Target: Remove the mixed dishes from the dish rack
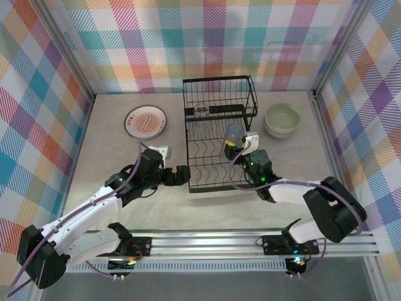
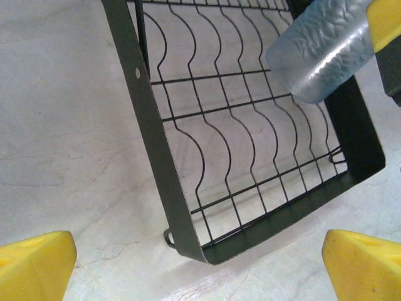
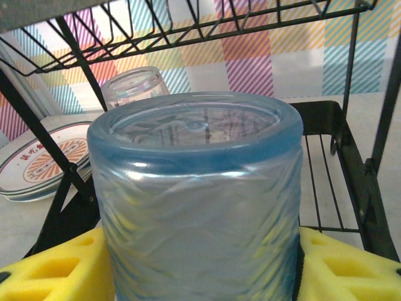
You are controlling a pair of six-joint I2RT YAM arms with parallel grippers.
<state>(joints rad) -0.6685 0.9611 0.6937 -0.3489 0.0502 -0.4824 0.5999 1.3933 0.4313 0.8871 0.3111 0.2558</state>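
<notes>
Right claw (image 1: 237, 143) grips the tumbler (image 3: 197, 200) over the lower tier of the dish rack (image 1: 207, 164); bluish clear glass, embossed, cylindrical, thick rim; I read its long axis near upright; left claw (image 2: 200, 269) fully spread, empty.

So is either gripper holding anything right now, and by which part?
The right gripper clamps the bluish glass tumbler by its side wall, between its yellow pads. The left gripper is open, empty.
</notes>
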